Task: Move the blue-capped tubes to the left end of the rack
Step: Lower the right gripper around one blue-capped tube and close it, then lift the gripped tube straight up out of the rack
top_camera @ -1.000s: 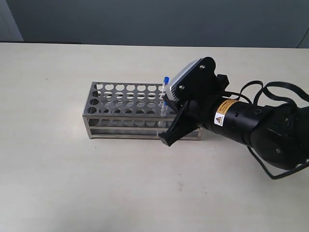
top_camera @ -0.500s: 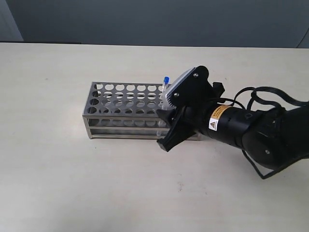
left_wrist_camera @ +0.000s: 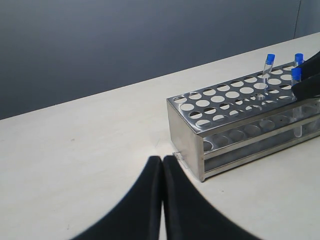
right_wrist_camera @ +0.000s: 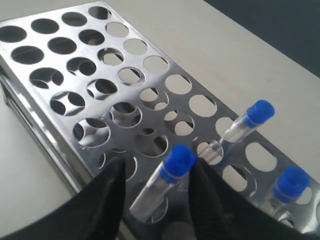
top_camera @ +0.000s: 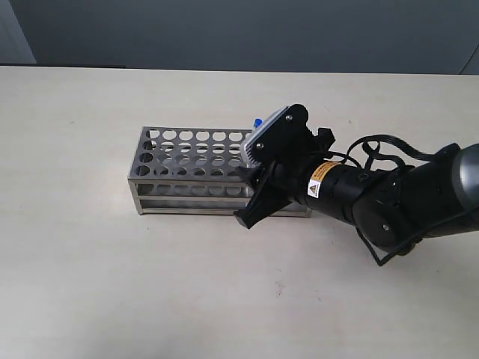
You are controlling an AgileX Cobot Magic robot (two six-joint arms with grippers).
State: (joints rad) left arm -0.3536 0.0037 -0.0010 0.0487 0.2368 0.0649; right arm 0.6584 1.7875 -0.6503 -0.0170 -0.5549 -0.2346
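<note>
The silver rack (top_camera: 187,149) stands mid-table. My right gripper (top_camera: 251,200) hangs over its right end, open. In the right wrist view its fingers (right_wrist_camera: 112,185) stand either side of a blue-capped tube (right_wrist_camera: 177,161), which leans in a hole of the rack (right_wrist_camera: 107,71) with a gap on each side. Two more blue-capped tubes (right_wrist_camera: 260,112) (right_wrist_camera: 292,181) stand in holes just beyond. The left wrist view shows the same three caps (left_wrist_camera: 270,59) (left_wrist_camera: 299,58) (left_wrist_camera: 296,75) at the rack's far end. My left gripper (left_wrist_camera: 162,160) is shut and empty, above the table, well away from the rack.
The right arm's black body and cable (top_camera: 389,198) lie over the table to the right of the rack. Bare beige tabletop (top_camera: 150,284) surrounds the rack in front and to the left. A dark wall (top_camera: 239,30) runs behind the table's far edge.
My right gripper went from shut to open and sank lower and leftward over the rack's right end. The tube between its fingers now rests in a rack hole.
</note>
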